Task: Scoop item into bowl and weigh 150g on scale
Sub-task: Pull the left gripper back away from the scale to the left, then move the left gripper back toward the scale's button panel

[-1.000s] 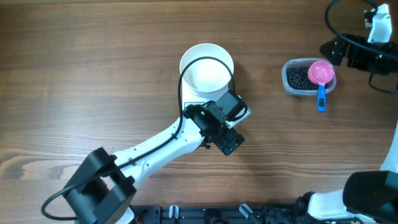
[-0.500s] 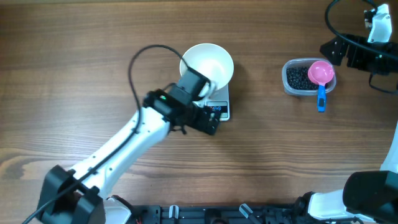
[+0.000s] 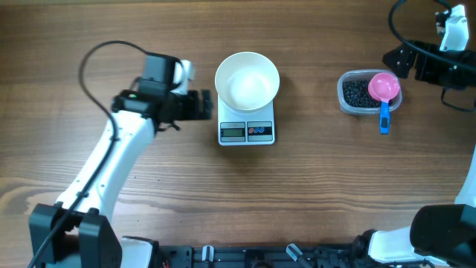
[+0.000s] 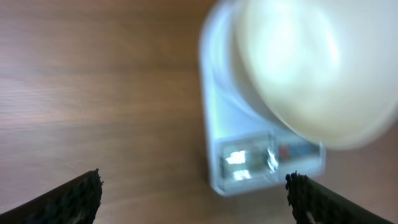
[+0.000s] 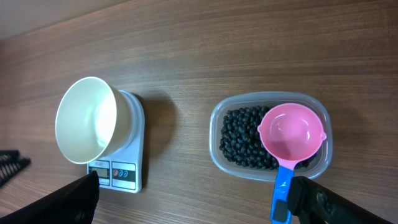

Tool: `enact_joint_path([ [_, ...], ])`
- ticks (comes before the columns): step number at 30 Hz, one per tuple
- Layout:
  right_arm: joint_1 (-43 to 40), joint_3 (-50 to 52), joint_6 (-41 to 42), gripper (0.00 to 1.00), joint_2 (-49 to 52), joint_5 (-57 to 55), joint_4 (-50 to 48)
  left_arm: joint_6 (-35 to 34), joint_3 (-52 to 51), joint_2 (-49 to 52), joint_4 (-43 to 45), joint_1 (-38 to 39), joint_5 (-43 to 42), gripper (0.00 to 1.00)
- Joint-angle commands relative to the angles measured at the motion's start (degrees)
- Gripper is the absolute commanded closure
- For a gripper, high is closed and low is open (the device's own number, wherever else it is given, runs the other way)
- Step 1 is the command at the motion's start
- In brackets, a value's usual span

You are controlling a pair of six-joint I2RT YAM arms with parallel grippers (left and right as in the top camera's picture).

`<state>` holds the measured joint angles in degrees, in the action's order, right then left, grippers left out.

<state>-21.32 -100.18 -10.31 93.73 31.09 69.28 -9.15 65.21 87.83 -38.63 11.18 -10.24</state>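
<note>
Zero scooped so far: bowl (image 3: 247,80) empty on scale (image 3: 247,131), item (image 5: 239,140) in tub (image 5: 273,96) well apart, pink scoop (image 5: 291,132) on top. Wide open and empty: left gripper (image 3: 207,105), right gripper (image 5: 199,202). Leaves all scooping and weighing.

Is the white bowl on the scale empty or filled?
Empty. The round white bowl shows only bare white inside; the black beans sit in the clear plastic tub.

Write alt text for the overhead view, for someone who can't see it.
An empty white bowl sits on a white digital scale on a wooden table, the open left gripper just to its left. To the right, a clear tub of black beans has a pink scoop with a blue handle resting across it.
</note>
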Motion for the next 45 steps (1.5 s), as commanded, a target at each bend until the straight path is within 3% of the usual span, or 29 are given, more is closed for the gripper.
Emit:
enact_joint_path([
  [1,0.1,0.4,0.4,0.00,0.6,0.7,-0.2,-0.3,-0.3,-0.8,1.8,-7.0,2.0,0.00],
  [13,0.1,0.4,0.4,0.00,0.6,0.7,-0.3,-0.3,-0.3,-0.8,2.8,-21.3,2.9,0.00],
  [41,0.1,0.4,0.4,0.00,0.6,0.7,-0.3,-0.4,-0.3,-0.8,0.3,-21.9,2.6,0.00],
  [45,0.1,0.4,0.4,0.00,0.6,0.7,-0.3,0.0,-0.3,-1.0,-2.1,-20.8,-4.6,0.00],
])
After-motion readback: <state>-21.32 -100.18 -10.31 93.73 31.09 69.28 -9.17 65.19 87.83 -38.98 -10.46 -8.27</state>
